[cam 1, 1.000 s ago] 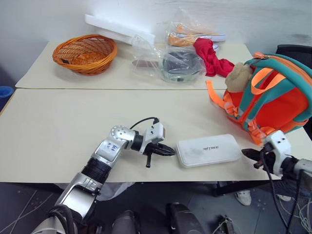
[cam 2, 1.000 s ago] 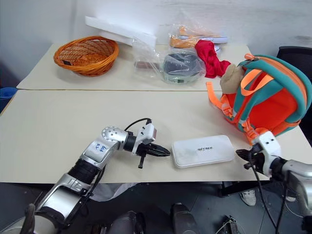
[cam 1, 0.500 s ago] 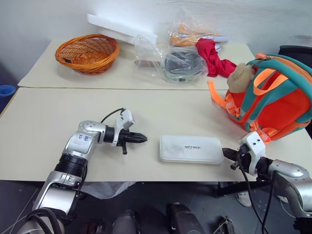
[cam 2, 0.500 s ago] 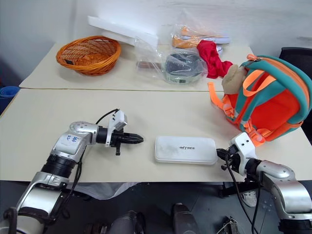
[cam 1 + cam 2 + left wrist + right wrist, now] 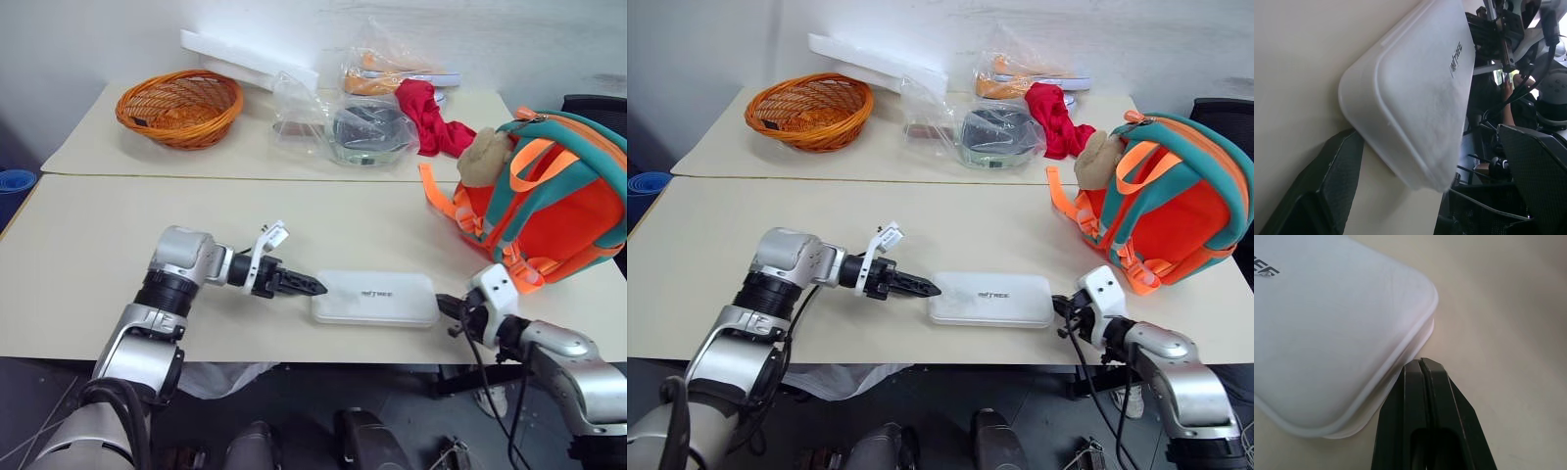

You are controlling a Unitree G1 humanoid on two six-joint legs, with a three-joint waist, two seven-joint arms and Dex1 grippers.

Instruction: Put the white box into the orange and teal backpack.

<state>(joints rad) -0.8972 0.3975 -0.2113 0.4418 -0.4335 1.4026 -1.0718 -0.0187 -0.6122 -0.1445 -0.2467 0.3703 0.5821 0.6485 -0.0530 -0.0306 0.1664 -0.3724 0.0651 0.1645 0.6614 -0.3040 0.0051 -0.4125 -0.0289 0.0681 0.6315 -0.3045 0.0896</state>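
The desk (image 5: 88, 255) carries everything, and its near strip, where I am working, holds nothing but the white box (image 5: 374, 298), which lies flat close to the front edge. The backpack (image 5: 549, 201) stands upright at the far right of the desk, well apart from the box, with a tan plush toy (image 5: 482, 157) hanging at its shoulder; I cannot tell from here whether its top is unzipped. On task progress I judge nothing delivered: the box is not lifted and not in the backpack, and the whole carry and insertion remain. My left hand (image 5: 306, 285) sits at the box's left end with its fingers spread wide, and in the left wrist view one finger (image 5: 1322, 196) lies alongside the box's corner, not yet clamped. My right hand (image 5: 447, 305) is pressed shut, holding nothing, its tip just against the box's right corner. The basket (image 5: 180, 105), the bagged items (image 5: 358, 122) and the red cloth (image 5: 429, 116) are on the far desk, clear of the path. Open room runs from box to backpack; the front edge is the main hazard if the box slides.
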